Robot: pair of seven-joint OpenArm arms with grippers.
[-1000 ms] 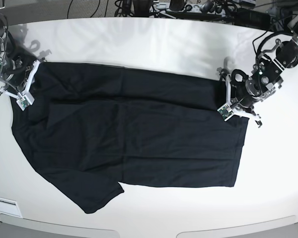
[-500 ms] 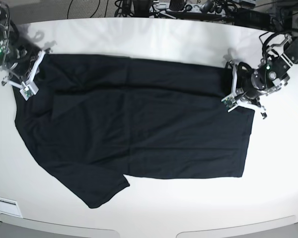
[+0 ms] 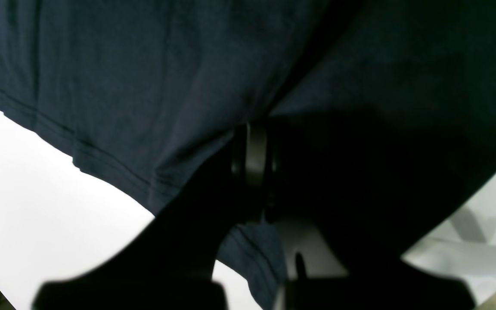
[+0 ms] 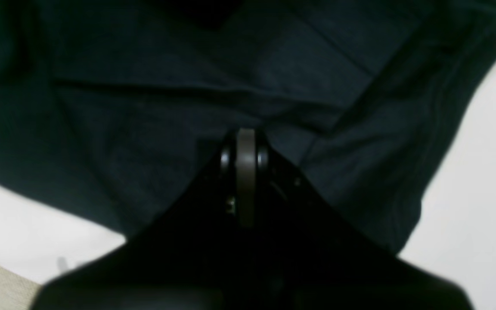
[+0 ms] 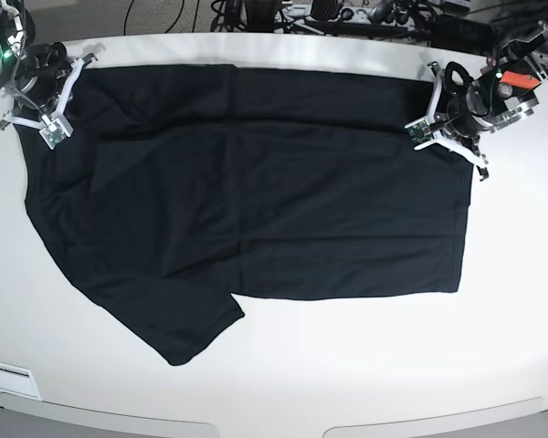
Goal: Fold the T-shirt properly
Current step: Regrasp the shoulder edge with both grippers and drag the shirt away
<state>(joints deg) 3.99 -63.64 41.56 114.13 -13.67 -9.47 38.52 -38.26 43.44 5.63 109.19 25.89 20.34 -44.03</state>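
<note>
T-shirt (image 5: 247,192) held up in base view, wrist views show pinched folds

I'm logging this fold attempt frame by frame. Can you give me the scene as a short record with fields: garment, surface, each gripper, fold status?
garment: black T-shirt, held up off the table by both grippers, one sleeve pointing toward the near edge
surface: white table
left gripper: shut on the T-shirt's far hem corner, on the base view's right
right gripper: shut on the T-shirt's far edge, on the base view's left
fold status: no completed fold visible; shirt hangs from both grippers
background: cables beyond the table's far edge
</note>
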